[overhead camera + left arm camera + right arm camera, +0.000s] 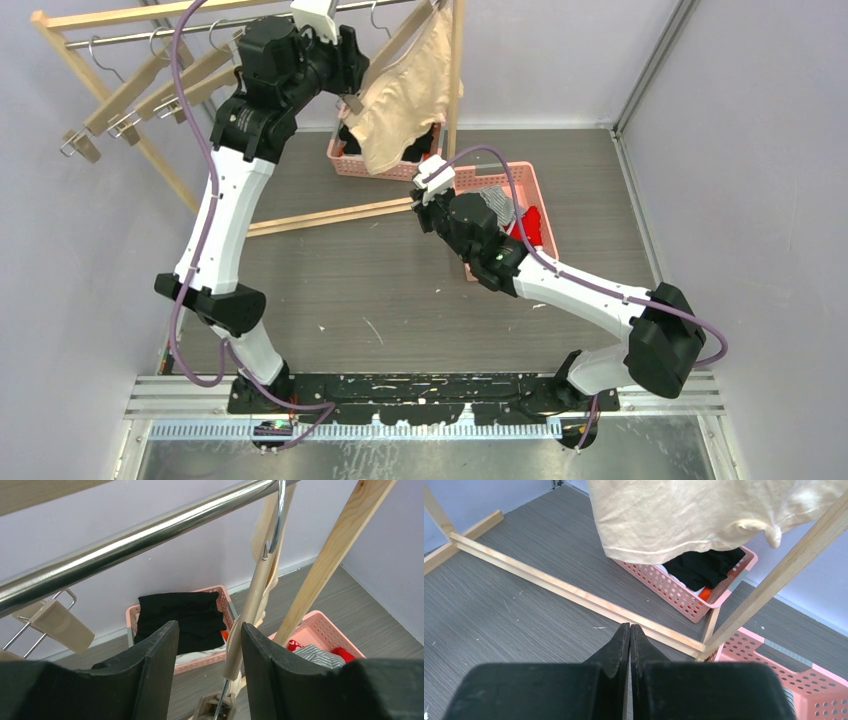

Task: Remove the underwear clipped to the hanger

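- Two grippers, nearest first: my right gripper (629, 630) is pressed closed with nothing in it, well above the floor, just short of the rack's floor bar (574, 597).
- Just beside it is the near basket (500, 170), with the striped piece (497, 210) and the red piece (532, 225) lying inside. I count those as done.
- One piece is left: the beige underwear (405, 95) hangs from the hanger (260, 580) at the right end of the rail (125, 545), draped over the far basket (131, 615) that holds the black clothes (180, 615).
- My left gripper (210, 627) is up under the rail with its fingers spread wide and empty. The hanger's near end is between the fingers, close to the right one.
- I can't see the clips clearly from any view, so I'd find them before committing.
- Plan: left steadies the hanger body, right opens and takes the cloth close under a clip.
- Pull straight down and steadily. A sideways tug would probably swing the hanger into the rack post (330, 560).
- Grab a good fold. A thin pinch on soft cloth will likely slip.
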Available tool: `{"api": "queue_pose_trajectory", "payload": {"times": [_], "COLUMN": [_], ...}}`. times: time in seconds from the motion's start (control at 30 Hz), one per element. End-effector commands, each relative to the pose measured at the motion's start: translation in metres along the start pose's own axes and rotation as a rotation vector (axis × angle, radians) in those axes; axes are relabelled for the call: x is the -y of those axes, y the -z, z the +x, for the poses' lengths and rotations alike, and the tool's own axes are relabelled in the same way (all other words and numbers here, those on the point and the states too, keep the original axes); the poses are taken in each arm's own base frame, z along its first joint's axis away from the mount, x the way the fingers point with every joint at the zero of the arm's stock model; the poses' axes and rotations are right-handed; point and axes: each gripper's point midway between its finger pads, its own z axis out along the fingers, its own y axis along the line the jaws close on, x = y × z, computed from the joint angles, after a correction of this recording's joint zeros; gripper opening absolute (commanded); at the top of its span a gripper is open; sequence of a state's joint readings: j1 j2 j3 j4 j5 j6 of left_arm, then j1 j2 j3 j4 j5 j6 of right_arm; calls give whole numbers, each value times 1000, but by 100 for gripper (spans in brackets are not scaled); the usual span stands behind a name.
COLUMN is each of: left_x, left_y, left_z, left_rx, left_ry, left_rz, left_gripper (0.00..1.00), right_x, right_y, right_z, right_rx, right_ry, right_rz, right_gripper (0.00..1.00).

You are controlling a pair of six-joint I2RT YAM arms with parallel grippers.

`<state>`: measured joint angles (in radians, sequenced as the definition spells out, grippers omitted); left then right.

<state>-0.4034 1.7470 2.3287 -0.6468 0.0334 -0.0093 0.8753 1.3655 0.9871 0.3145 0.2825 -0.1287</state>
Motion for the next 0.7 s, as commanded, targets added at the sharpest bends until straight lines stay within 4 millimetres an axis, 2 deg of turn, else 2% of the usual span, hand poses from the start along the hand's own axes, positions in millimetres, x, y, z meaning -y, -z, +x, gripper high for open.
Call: {"api": "queue_pose_trajectory", "payload": {"times": [0.0,0.67], "left_x": [3,18], "left_y": [26,47], "left_z": [-39,-71], "left_rx": [117,237], "left_ry": [17,96], "left_rz": [16,86], "left_gripper": [51,52], "right_x": [2,0], "right_y": [6,4], "right_z": [-36,-30], "right_rx": [104,90], "right_ry": [-27,-21], "right_rz": [2,2], "right_gripper": [7,7]}}
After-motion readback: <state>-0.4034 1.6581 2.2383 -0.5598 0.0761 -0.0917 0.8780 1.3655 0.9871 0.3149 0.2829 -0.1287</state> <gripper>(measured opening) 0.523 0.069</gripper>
